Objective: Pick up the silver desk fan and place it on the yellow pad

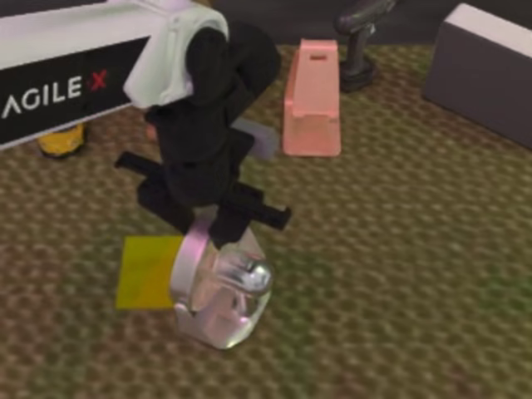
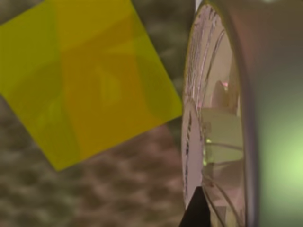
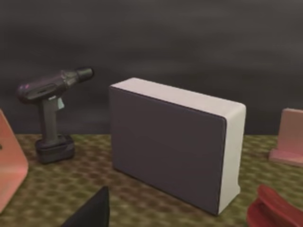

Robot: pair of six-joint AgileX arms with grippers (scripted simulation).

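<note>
Left end effector (image 1: 218,223) sits over the silver desk fan (image 1: 223,291); grip state cannot be told. Fan is tilted over the tabletop (image 1: 399,274), overlapping the right edge of the yellow pad (image 1: 148,271). Right end effector not seen in the top view.

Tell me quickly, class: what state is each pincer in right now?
Left pincer: over the silver desk fan, beside the yellow pad; open or closed on it cannot be told.
Right pincer: only a black fingertip in view.

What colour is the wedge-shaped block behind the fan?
Salmon pink, clearest in the top view.
</note>
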